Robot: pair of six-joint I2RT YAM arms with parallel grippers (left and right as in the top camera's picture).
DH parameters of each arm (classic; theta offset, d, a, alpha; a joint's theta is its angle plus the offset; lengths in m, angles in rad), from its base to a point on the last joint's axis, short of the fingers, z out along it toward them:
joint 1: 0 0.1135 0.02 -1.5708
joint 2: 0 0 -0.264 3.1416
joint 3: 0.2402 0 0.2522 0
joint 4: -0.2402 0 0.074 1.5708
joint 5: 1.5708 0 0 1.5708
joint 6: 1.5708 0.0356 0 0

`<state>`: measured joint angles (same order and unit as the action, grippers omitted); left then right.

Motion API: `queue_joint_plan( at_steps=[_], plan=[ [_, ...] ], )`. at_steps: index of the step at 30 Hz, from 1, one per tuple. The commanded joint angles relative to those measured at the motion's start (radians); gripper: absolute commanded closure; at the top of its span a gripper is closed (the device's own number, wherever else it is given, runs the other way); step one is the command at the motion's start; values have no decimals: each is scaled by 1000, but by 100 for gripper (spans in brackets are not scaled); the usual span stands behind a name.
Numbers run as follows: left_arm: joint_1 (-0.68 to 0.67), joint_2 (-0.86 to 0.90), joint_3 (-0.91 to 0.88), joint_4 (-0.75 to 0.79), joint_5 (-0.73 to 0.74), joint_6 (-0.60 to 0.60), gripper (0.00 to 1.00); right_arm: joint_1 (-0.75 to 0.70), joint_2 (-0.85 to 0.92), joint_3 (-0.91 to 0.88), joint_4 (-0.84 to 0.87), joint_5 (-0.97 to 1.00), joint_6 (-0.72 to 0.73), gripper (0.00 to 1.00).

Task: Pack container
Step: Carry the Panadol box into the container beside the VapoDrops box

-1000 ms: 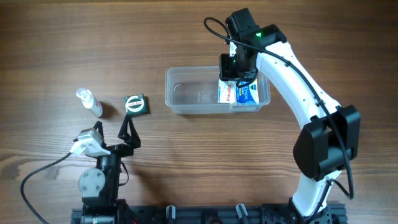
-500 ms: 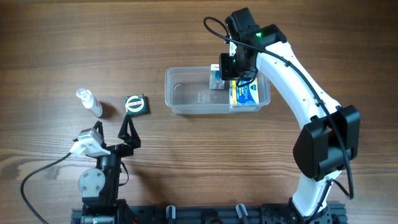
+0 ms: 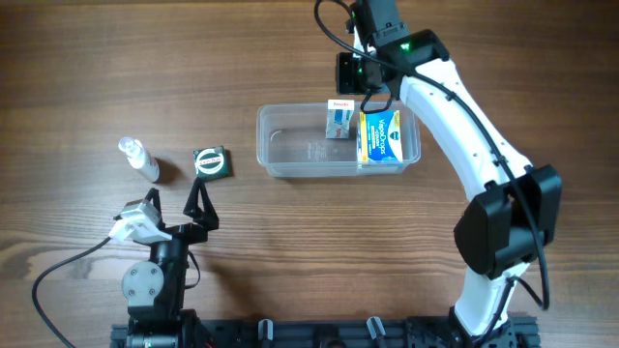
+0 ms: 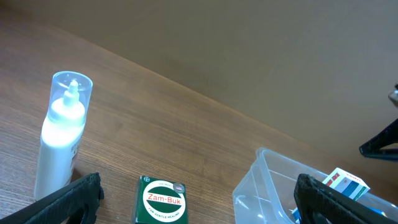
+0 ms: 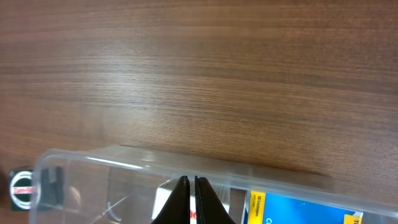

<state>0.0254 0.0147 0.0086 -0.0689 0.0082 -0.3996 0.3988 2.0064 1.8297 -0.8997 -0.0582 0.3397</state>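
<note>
Claw-wise, the right claw [image 3: 350, 73] hangs over bare wooden table [image 3: 116, 58] just past the far wall of the clear rectangular plastic tub [image 3: 280, 166]. From overhead the tub sits mid-table. A blue-and-yellow cardboard box [image 3: 381, 137] lies flat at its right end, and a small white box [image 3: 338, 118] is up against the far wall. The print on both boxes is too small to read.

Left wrist view: the left claw [image 4: 198, 182] is spread wide and holds nothing. It's aimed at a dark-green square tin [image 4: 161, 200] clearly marked "Zam-Buk", with a small clear bottle [image 4: 59, 143] standing upright near it. Reaching for the tin could easily clip that bottle and tip it.

Right wrist view: the fingers are pinched together on nothing, above the tub rim. Dropping low there might catch the rim and shove the light tub.
</note>
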Motion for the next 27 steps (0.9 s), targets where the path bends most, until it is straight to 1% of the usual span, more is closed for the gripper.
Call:
queue_joint_plan(
  at_steps=[1,6,8,13,17,20,23,27],
  plan=[
    [-5,-6,-3,-6,2,-5,0,7,64,14,2,24,1,96],
    [-5,-6,-3,-6,2,-5,0,8,79,14,-18,4,0,96],
    [-5,-6,-3,-6,2,-5,0,8,79,14,-63,-36,-1,96],
    [-5,-6,-3,-6,2,-5,0,8,79,14,-162,-64,-3,96],
    [-5,-6,-3,-6,2,-5,0,8,79,14,-203,-128,0,96],
    [-5,-6,-3,-6,2,-5,0,8,77,15,-245,-127,1,96],
    [-5,-6,-3,-6,2,-5,0,8,68,27,-242,-126,1,96],
    [-5,-6,-3,-5,2,-5,0,8,21,109,-249,-92,-2,96]
  ],
)
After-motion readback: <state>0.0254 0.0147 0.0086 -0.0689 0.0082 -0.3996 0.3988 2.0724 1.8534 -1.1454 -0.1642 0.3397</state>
